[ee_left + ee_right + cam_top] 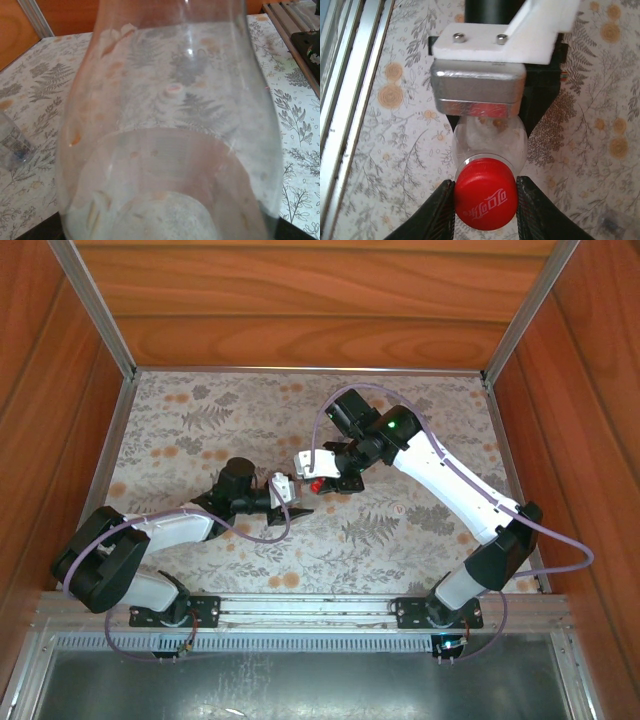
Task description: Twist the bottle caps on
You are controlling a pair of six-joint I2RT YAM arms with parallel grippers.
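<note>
Clenched on red cap [484, 201]: right hand [485, 198]. Grasping bottle [165, 150]: left hand [292, 498], grip mostly hidden, no label visible. Under bottle, fern-print tabletop [200, 420]; beyond it, wooden walls [300, 300].

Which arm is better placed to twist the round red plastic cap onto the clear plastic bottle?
Right. The right gripper pinches the round red plastic cap at the mouth of the clear plastic bottle; the left gripper holds its body.

White Coca-Cola script, upside down, on the red cap [484, 200].
</note>
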